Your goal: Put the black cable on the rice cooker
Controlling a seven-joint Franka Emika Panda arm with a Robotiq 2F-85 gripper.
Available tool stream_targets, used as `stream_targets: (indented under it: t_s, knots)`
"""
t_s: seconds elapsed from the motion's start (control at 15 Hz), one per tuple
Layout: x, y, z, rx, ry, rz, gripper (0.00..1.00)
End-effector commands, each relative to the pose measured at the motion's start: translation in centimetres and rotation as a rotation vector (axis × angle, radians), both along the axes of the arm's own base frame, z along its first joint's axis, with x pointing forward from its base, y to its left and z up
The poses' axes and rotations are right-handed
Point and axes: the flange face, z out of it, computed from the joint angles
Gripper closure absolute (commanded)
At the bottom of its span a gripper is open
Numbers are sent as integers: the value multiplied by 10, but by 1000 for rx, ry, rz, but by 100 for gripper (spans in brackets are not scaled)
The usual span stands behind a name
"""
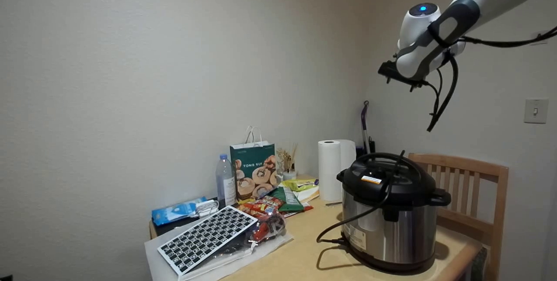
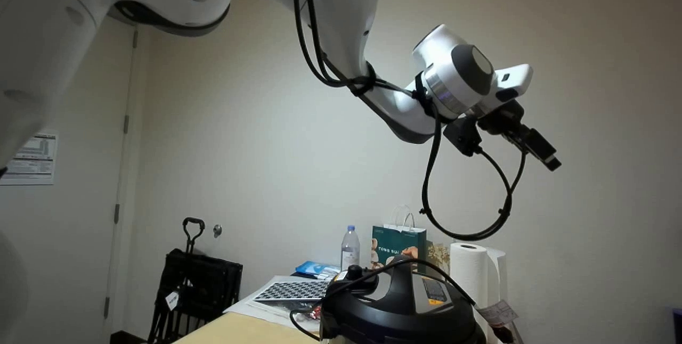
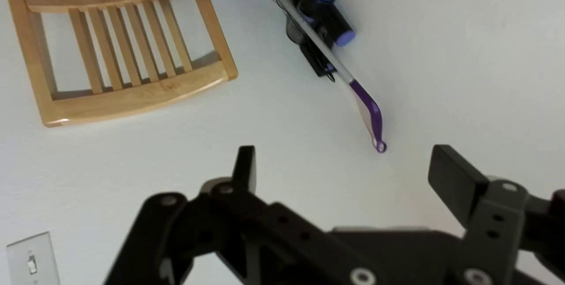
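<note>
We're finding the black cable (image 1: pixel 370 211) on the rice cooker (image 1: pixel 407 235): it's starting low by the steel body, looping just beside it, then climbing and lying across the lid (image 1: pixel 365 193). In an exterior view we're seeing it passing over the lid handle (image 2: pixel 402 291) and dropping toward a paper tag (image 2: pixel 499 313). A dark piece under that tag is running off the bottom edge, so we're not making out what it is. Black on black, we're struggling to trace where cable is touching lid.

The cooker is standing upright on the desk (image 1: pixel 300 252); in an exterior view we're getting little more than its lid (image 2: pixel 399 325).

The end effector (image 3: pixel 344 168) is hanging higher up, well apart from cable and cooker. In the wrist view its fingers (image 3: pixel 457 183) are standing wide apart, wall (image 3: pixel 300 179) showing between them; in both exterior views they're coming out small and dark. The arm (image 2: pixel 349 14) is running out of frame in both, with black hoses (image 2: pixel 464 237) looping under the wrist.

Further out we're logging a keyboard-like grid (image 1: pixel 208 241), snack bags (image 1: pixel 267 205), a bottle (image 1: pixel 225 183), a green paper bag (image 1: pixel 254 172) and a paper towel roll (image 1: pixel 329 170). The cooker is partly hiding a wooden chair (image 1: pixel 463 165). A purple-handled pole (image 3: pixel 370 102) and a light switch (image 3: pixel 33 254) are getting cut off at the wrist view's edges.
</note>
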Motion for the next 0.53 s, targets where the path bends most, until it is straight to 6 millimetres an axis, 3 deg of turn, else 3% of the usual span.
stream_targets:
  t_s: [0.0, 0.13, 0.47]
  knots:
    - [0, 4, 19, -20, -46, -9, 0]
    - [-2, 9, 43, -38, -99, -20, 0]
    - [-3, 8, 45, -38, -104, -23, 0]
